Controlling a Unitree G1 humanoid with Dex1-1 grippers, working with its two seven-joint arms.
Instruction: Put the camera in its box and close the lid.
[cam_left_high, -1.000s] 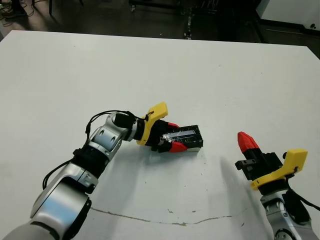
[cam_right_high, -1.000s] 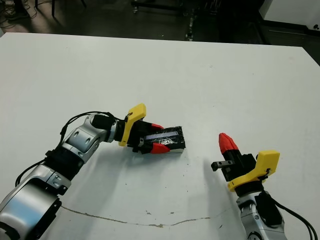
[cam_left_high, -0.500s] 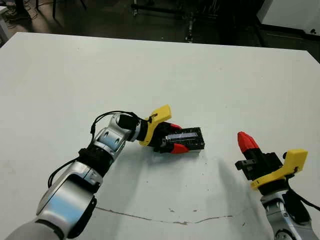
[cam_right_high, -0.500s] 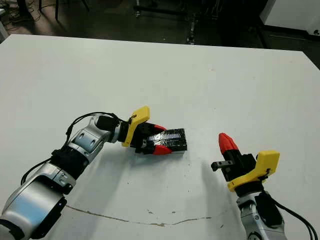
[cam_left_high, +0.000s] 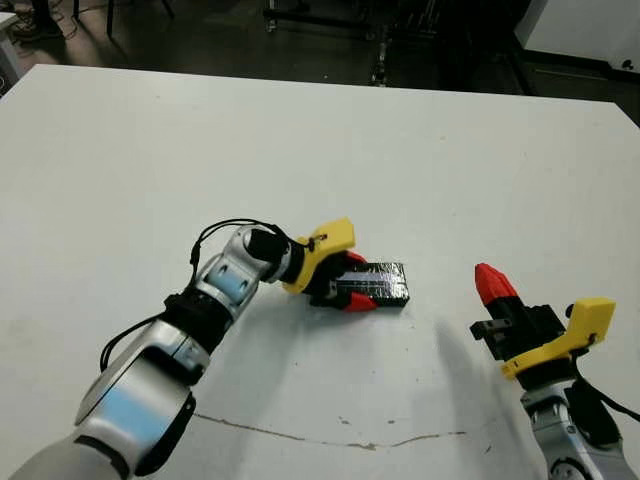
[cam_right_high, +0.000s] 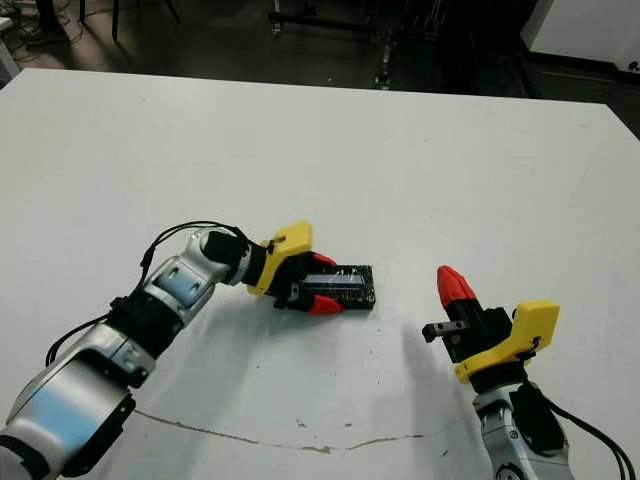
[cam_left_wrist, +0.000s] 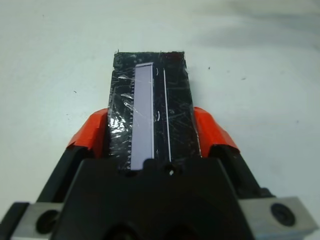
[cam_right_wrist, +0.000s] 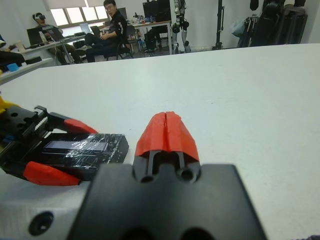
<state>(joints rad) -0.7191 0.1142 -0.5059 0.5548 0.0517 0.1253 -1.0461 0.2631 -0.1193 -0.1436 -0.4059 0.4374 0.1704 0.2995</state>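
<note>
The lid (cam_left_high: 378, 283), glossy black with a pale silvery stripe, lies low on the white table (cam_left_high: 300, 150) near its middle. My left gripper (cam_left_high: 355, 281) is around the lid's near end, one red finger (cam_left_wrist: 90, 132) against each long side. The same lid (cam_right_wrist: 82, 148) shows in the right wrist view. The box and the camera are hidden; I cannot tell what lies under the lid. My right gripper (cam_left_high: 490, 281) is shut and holds nothing. It hovers to the right of the lid, apart from it.
A thin dark crack mark (cam_left_high: 330, 438) runs across the table near its front edge. The far table edge (cam_left_high: 300, 80) borders a dark floor. In the right wrist view, people sit (cam_right_wrist: 107, 30) at desks beyond the table.
My left wrist has pushed forward and turned down, and the lid has gone from tilted to almost flat on the table. My right arm has not moved.
</note>
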